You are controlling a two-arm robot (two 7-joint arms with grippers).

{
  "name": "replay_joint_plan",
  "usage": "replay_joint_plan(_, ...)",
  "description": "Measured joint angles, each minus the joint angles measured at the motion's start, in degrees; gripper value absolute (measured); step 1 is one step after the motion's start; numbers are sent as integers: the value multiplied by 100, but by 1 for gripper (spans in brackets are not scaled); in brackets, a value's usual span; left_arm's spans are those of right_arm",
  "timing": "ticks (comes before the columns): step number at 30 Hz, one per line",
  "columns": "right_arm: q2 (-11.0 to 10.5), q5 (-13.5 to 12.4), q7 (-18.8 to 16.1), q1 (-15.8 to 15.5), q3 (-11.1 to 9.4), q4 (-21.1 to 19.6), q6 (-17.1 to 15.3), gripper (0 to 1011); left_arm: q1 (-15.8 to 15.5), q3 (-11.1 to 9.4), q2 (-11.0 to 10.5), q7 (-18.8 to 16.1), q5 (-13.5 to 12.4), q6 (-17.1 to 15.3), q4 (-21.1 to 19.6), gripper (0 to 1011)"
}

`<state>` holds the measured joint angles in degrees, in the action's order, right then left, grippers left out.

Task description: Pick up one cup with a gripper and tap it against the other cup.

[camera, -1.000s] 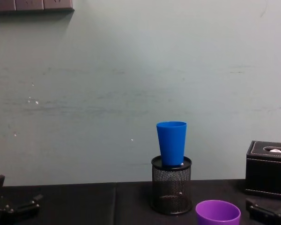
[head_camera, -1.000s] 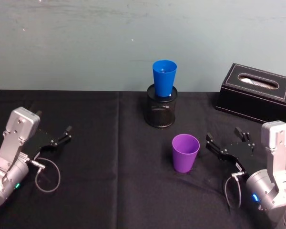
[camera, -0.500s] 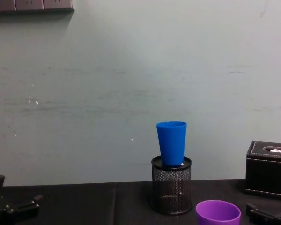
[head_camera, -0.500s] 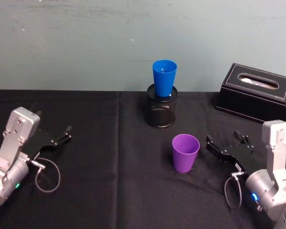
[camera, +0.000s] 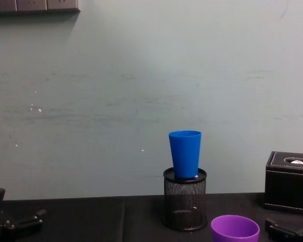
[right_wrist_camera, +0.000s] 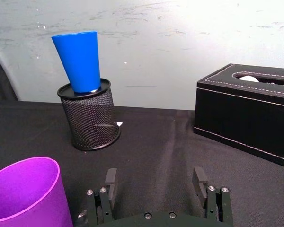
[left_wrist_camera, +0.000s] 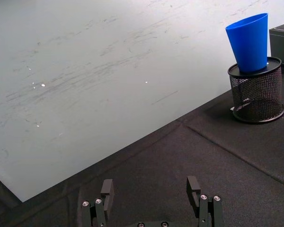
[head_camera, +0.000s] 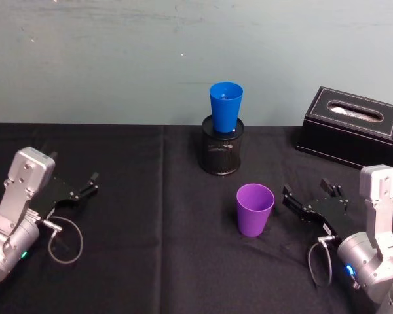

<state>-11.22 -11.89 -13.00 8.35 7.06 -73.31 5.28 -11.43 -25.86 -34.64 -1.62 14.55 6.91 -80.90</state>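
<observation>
The right gripper (head_camera: 308,199) had sunk slightly lower beside the purple cup (head_camera: 255,209) over the preceding second, while both cups and the left gripper (head_camera: 85,185) had kept their places. The purple cup stood upright on the black tablecloth (head_camera: 150,248), in front of the black mesh holder (head_camera: 221,151), on which the blue cup (head_camera: 225,107) sat upright. The right gripper, fingers spread and empty, waited just right of the purple cup without touching it; the left gripper, also spread, lay parked well to that cup's left. The approach appeared under way: next, the fingers would need to straddle the purple cup's wall and close.
</observation>
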Motion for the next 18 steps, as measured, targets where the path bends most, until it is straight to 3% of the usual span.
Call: replay_joint_plan(18, -6, 8, 6, -4, 8, -7, 16, 1000, 0, 0, 0, 0, 0, 0, 0, 1011)
